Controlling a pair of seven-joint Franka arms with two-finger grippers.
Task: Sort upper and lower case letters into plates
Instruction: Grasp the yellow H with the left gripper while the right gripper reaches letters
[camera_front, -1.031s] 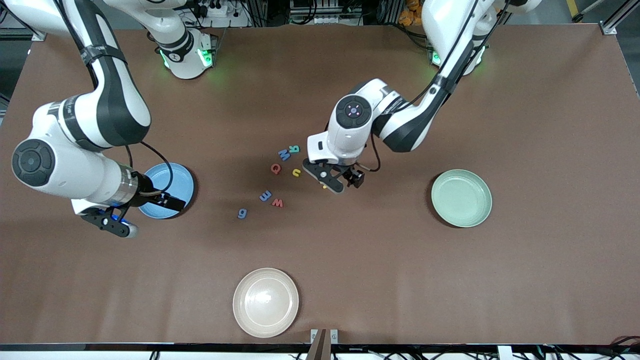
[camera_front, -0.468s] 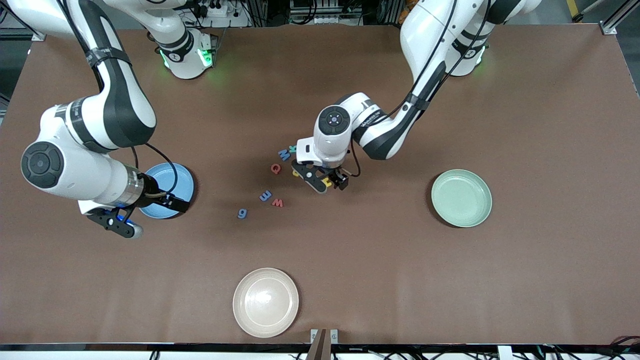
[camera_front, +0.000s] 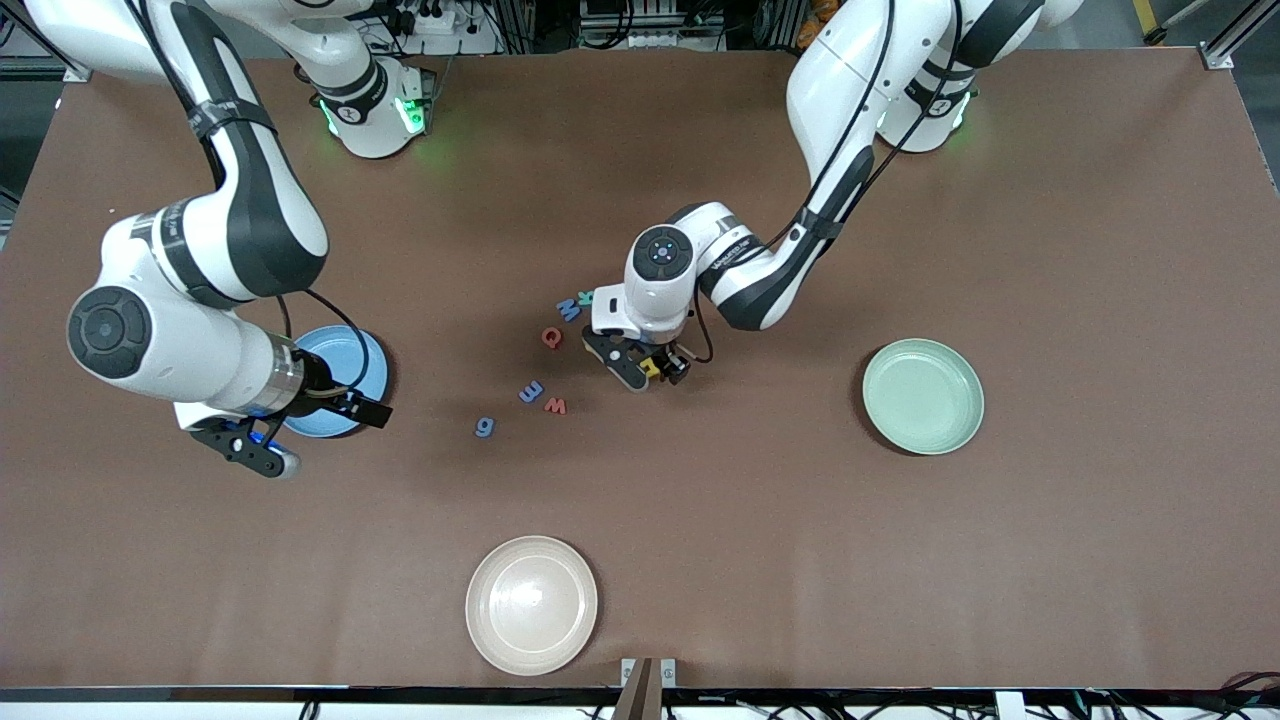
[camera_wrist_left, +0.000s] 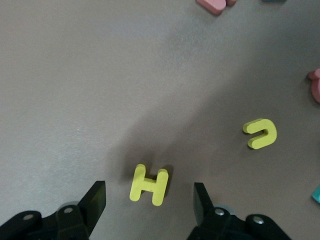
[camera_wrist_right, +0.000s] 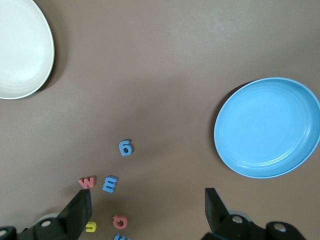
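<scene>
2 fingers of the left gripper (camera_wrist_left: 148, 200) stand apart, low over the table (camera_front: 900, 560), with the yellow H (camera_wrist_left: 148, 185) lying flat between them and touching neither. The yellow u (camera_wrist_left: 261, 134) lies near the H. In the front view this gripper (camera_front: 648, 367) hangs by the cluster of letters: a red Q (camera_front: 551, 337), a blue M (camera_front: 569, 308) with a teal letter (camera_front: 585, 297) just beside it, a blue m (camera_front: 531, 391), a red w (camera_front: 556, 405) and a blue g (camera_front: 484, 427). The right gripper (camera_front: 300, 440) waits with its fingers apart, up in the air by the blue plate (camera_front: 352, 362). The green plate (camera_front: 923, 396) sits toward the left arm's end of the table, and a beige plate (camera_front: 531, 604) lies nearest the front camera. All 3 plates hold no letters.
</scene>
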